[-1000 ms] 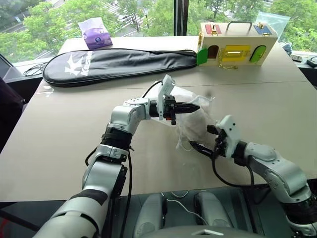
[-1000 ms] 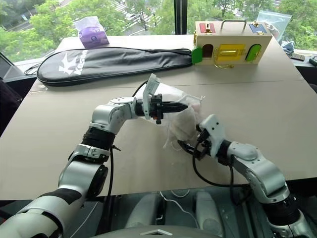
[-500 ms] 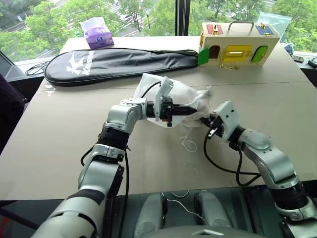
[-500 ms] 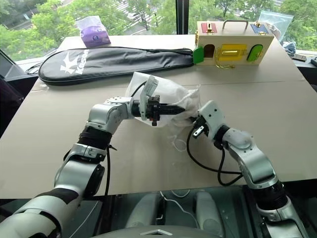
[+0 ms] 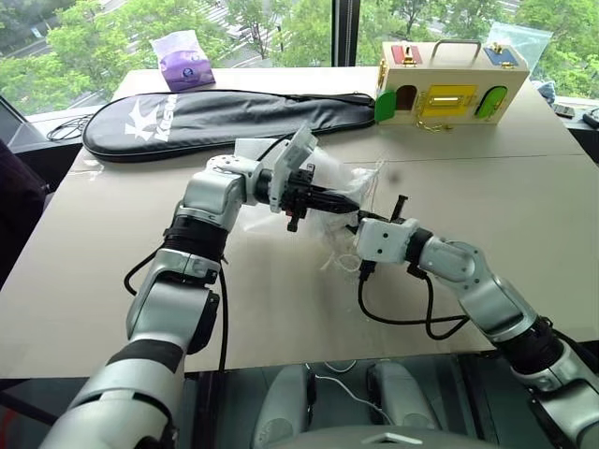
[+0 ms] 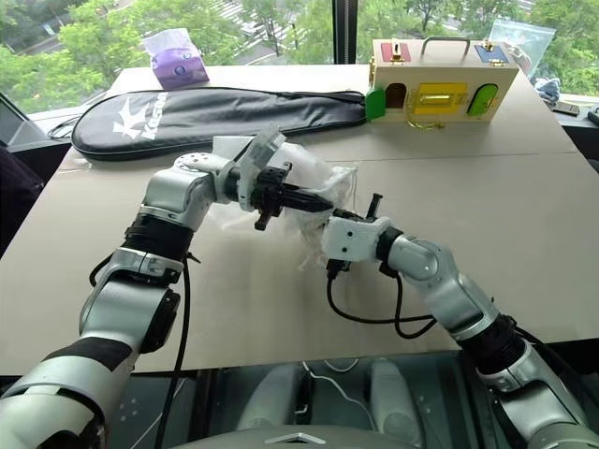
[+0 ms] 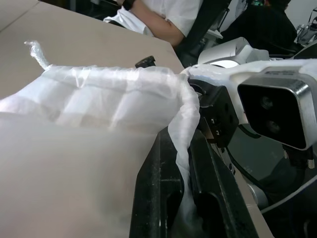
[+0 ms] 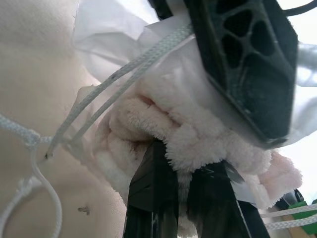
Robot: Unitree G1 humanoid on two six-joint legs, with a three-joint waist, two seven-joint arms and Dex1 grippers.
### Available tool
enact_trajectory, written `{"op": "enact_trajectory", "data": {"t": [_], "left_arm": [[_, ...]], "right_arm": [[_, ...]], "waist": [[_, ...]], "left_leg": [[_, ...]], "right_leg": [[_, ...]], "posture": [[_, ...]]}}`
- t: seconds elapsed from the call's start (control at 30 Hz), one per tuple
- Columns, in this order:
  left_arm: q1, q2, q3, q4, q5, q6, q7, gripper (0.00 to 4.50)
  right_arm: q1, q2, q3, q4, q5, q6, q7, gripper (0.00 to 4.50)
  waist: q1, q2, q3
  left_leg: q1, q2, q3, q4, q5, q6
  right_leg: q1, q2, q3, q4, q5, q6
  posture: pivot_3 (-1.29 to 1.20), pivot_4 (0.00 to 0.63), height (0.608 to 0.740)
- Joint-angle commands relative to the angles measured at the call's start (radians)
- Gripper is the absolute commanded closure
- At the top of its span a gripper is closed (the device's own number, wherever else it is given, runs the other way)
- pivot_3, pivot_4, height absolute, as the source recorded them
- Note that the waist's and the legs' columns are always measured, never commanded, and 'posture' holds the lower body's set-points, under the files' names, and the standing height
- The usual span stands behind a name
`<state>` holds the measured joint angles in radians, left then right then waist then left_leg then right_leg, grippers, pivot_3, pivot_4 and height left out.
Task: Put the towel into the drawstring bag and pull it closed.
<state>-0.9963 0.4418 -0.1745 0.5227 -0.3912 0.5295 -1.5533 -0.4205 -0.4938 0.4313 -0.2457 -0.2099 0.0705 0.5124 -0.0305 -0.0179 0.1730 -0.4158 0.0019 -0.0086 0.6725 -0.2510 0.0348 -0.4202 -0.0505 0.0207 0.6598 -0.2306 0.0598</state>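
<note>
Both grippers now work at the bag (image 5: 351,182), which hangs off the desk (image 5: 112,271) near its middle. A second ago the right gripper (image 8: 181,171) stood wide open just below the bag; now its fingers are clamped on the towel (image 8: 198,134), and the arm has swung up and leftward to meet the left one. In the right wrist view the pink-white terry bulges around those fingers, with bag fabric and cords (image 8: 119,74) draped over it, so the towel sits at the bag's mouth, part in as I judge it, not yet seated. The left gripper (image 7: 185,148) stays shut on the bag's gathered rim, and has lifted it a little higher and further left than before. That suggests stuffing is under way, with closing still to come, and the loose cords hanging under the bag are what the pull will need. Room is fair: bare desk lies toward the near edge and to both side edges. At the far edge, behind the bag, lie a black racket case (image 5: 225,117), a purple tissue pack (image 5: 182,61) and a wooden latch box (image 5: 449,84).
</note>
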Motion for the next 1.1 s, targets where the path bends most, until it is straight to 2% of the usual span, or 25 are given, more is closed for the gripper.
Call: {"op": "enact_trajectory", "data": {"t": [0.03, 0.13, 0.3, 0.5, 0.6, 0.67, 0.7, 0.77, 0.8, 0.83, 0.87, 1.0, 1.1], "left_arm": [[-0.009, -0.006, 0.008, -0.058, -0.021, 0.01, -0.02, 4.5], [0.032, -0.008, -0.01, -0.136, -0.04, 0.05, -0.036, 4.5], [0.071, 0.0, -0.01, -0.22, -0.072, 0.113, -0.042, 4.5], [0.066, -0.002, -0.002, -0.232, -0.086, 0.128, -0.026, 4.5], [0.061, -0.003, 0.008, -0.239, -0.097, 0.131, -0.016, 4.5], [0.059, -0.004, 0.013, -0.237, -0.099, 0.126, -0.004, 4.5], [0.051, -0.016, 0.023, -0.218, -0.087, 0.104, 0.03, 4.5], [0.029, -0.044, 0.043, -0.169, -0.059, 0.061, 0.108, 4.5], [0.015, -0.058, 0.051, -0.142, -0.044, 0.042, 0.15, 4.5], [-0.001, -0.072, 0.056, -0.105, -0.023, 0.012, 0.193, 4.5], [-0.016, -0.082, 0.058, -0.069, 0.001, -0.024, 0.227, 4.5], [-0.078, -0.116, 0.054, 0.109, 0.118, -0.281, 0.341, 4.5], [-0.106, -0.128, 0.039, 0.218, 0.189, -0.46, 0.377, 4.5]], "right_arm": [[-0.012, 0.092, -0.109, -0.012, 0.082, 0.017, -0.058, 4.44], [-0.001, 0.263, -0.223, -0.018, 0.266, 0.14, -0.108, 4.44], [0.0, 0.533, -0.419, -0.13, 0.69, 0.467, -0.217, 4.44], [-0.006, 0.671, -0.57, -0.179, 1.033, 0.661, -0.391, 4.44], [-0.008, 0.696, -0.636, -0.164, 1.219, 0.739, -0.505, 4.44], [-0.007, 0.681, -0.658, -0.149, 1.321, 0.785, -0.576, 4.44], [0.0, 0.635, -0.636, -0.155, 1.308, 0.804, -0.561, 4.44], [0.009, 0.552, -0.59, -0.165, 1.254, 0.829, -0.53, 3.71], [0.014, 0.521, -0.574, -0.17, 1.249, 0.844, -0.512, 3.52], [0.02, 0.478, -0.543, -0.184, 1.224, 0.85, -0.489, 3.09], [0.026, 0.431, -0.505, -0.2, 1.186, 0.849, -0.465, 2.47], [0.075, 0.245, -0.39, -0.243, 1.029, 0.802, -0.354, 0.86], [0.12, 0.127, -0.356, -0.27, 0.951, 0.745, -0.248, 0.86]], "waist": [[-0.001, 0.0, 0.0], [-0.007, 0.0, 0.0], [-0.006, 0.0, 0.0], [-0.001, 0.0, 0.0], [-0.003, 0.001, 0.0], [-0.006, 0.001, 0.001], [-0.007, 0.001, 0.001], [-0.007, 0.001, 0.001], [-0.005, 0.001, 0.001], [-0.002, 0.001, 0.001], [-0.002, 0.001, 0.001], [-0.002, 0.001, 0.001], [-0.01, 0.0, 0.002]], "left_leg": [[0.0, 0.0, 0.0, 0.0, 0.0, 0.0], [0.0, 0.001, 0.0, 0.0, 0.0, 0.0], [0.001, 0.004, -0.001, -0.001, 0.0, 0.0], [0.001, 0.002, -0.001, 0.0, 0.0, 0.0], [0.001, 0.002, -0.001, -0.001, 0.0, 0.0], [0.001, 0.002, -0.001, -0.001, 0.0, 0.0], [0.001, 0.002, -0.001, -0.001, 0.0, 0.0], [0.001, 0.002, -0.001, -0.001, 0.0, 0.0], [0.001, 0.002, -0.001, -0.001, 0.0, 0.0], [0.001, 0.001, -0.001, -0.001, 0.0, 0.0], [0.001, 0.001, 0.0, 0.0, 0.0, 0.0], [0.001, -0.001, 0.001, 0.0, 0.0, 0.0], [0.0, 0.0, 0.0, -0.002, 0.0, 0.0]], "right_leg": [[0.0, 0.0, 0.0, 0.0, 0.0, 0.0], [0.0, 0.0, 0.0, 0.001, 0.0, 0.0], [0.0, 0.0, 0.0, 0.002, 0.0, 0.0], [0.0, -0.002, 0.0, 0.002, 0.0, 0.0], [0.0, -0.001, 0.0, 0.002, 0.0, 0.0], [0.0, -0.001, 0.0, 0.002, 0.0, 0.0], [0.0, -0.001, 0.0, 0.002, 0.0, 0.0], [0.0, -0.001, 0.0, 0.002, 0.0, 0.0], [0.0, -0.001, 0.0, 0.002, 0.0, 0.0], [0.0, -0.002, 0.0, 0.002, 0.0, 0.0], [0.0, -0.002, 0.0, 0.002, 0.0, 0.0], [0.0, -0.002, 0.0, 0.001, 0.0, 0.0], [-0.001, 0.002, 0.001, 0.001, 0.0, 0.0]], "posture": [[0.0, 0.15, 0.74], [0.0, 0.15, 0.74], [0.0, 0.15, 0.74], [0.0, 0.15, 0.74], [0.0, 0.15, 0.74], [0.0, 0.15, 0.74], [0.0, 0.15, 0.74], [0.0, 0.15, 0.74], [0.0, 0.15, 0.74], [0.0, 0.15, 0.74], [0.0, 0.15, 0.74], [0.0, 0.15, 0.74], [0.0, 0.15, 0.74]]}}
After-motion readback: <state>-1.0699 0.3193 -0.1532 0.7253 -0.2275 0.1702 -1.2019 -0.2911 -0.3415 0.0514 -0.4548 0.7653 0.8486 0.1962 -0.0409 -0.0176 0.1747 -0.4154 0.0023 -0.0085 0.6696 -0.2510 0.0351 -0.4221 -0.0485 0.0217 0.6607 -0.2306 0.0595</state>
